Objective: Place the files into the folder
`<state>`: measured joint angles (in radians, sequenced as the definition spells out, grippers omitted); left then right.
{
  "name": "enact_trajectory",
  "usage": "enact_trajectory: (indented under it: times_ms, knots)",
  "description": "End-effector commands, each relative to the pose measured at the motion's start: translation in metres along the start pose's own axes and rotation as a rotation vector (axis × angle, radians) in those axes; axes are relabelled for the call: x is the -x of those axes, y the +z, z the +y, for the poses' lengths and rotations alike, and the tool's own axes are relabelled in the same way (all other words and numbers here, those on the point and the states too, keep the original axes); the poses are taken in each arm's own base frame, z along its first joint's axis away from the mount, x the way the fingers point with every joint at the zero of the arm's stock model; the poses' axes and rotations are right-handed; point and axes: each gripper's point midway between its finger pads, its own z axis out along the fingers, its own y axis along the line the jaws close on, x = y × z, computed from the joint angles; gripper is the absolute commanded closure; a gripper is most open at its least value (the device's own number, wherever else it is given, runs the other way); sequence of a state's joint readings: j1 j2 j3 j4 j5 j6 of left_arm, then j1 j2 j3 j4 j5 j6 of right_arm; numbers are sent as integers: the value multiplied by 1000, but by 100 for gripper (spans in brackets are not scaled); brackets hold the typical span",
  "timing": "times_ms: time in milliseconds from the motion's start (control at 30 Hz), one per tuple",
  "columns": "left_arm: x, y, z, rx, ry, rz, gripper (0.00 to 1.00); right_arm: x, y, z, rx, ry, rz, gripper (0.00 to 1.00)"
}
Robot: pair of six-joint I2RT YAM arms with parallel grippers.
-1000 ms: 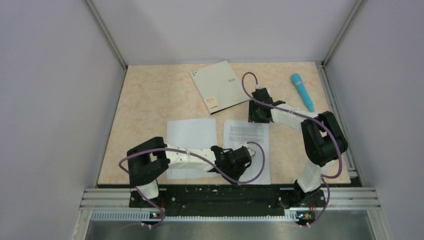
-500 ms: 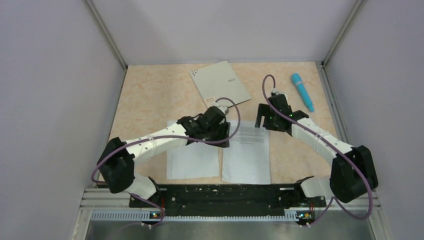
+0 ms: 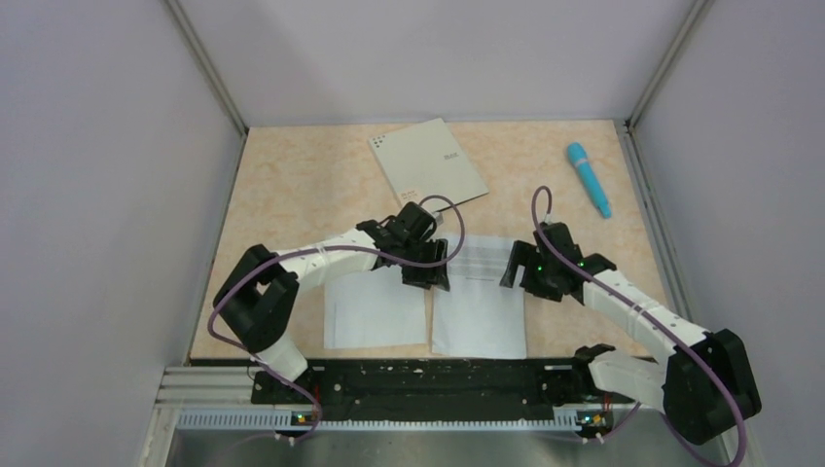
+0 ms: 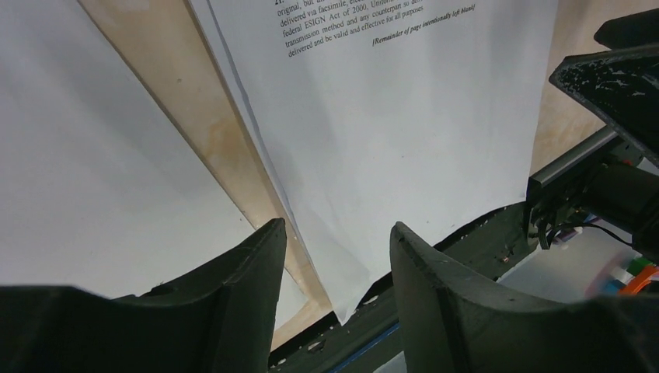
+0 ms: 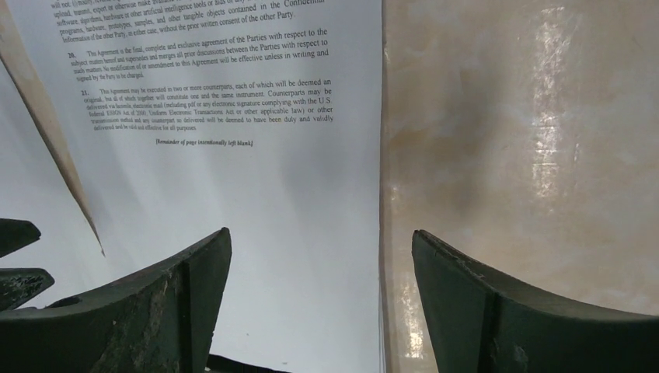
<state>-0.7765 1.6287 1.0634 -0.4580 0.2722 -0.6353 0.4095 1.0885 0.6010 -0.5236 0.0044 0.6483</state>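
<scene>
Top ext: folder (image 3: pixel 428 173) closed, files (image 3: pixel 477 311) outside on table (image 3: pixel 292 185), L pincer (image 4: pixel 336 229) & R pincer (image 5: pixel 320 233) released.

The left arm (image 3: pixel 321 261) and right arm (image 3: pixel 637 309), bolted at the left and right ends of the black base rail (image 3: pixel 418 377), share white link shells and bulky black joint housings. A purple cable (image 3: pixel 449 208) loops along each. The left gripper (image 4: pixel 338 229) and right gripper (image 5: pixel 320 233) carry matte black, wedge-shaped fingers (image 5: pixel 175 303), faintly scuffed and dust-speckled.
</scene>
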Motion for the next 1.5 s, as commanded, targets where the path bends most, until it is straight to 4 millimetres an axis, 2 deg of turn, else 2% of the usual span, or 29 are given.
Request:
enact_trajectory:
  times_ms: [0,300,800,1000,1167,1267,1367,1467]
  knots:
    - [2,10,-9,-53,-6,9,43,-8,1,5,44,42,18,15]
    - [-9,26,11,19,-13,53,41,-13,8,6,59,45,34,14]
    - [-20,46,6,7,-17,114,45,-5,12,2,23,37,3,14]
    - [-14,54,-5,-7,-37,107,57,18,10,-4,-12,41,-50,12]
    - [2,61,-20,-28,-59,78,60,53,0,-15,-59,56,-122,12]
    - [10,66,-26,-33,-62,68,61,70,-9,-15,-79,44,-163,11]
    - [22,58,-26,-5,-47,36,60,82,-19,-5,-48,26,-186,11]
    - [40,33,-12,59,-48,-43,49,85,-24,21,17,-23,-195,11]
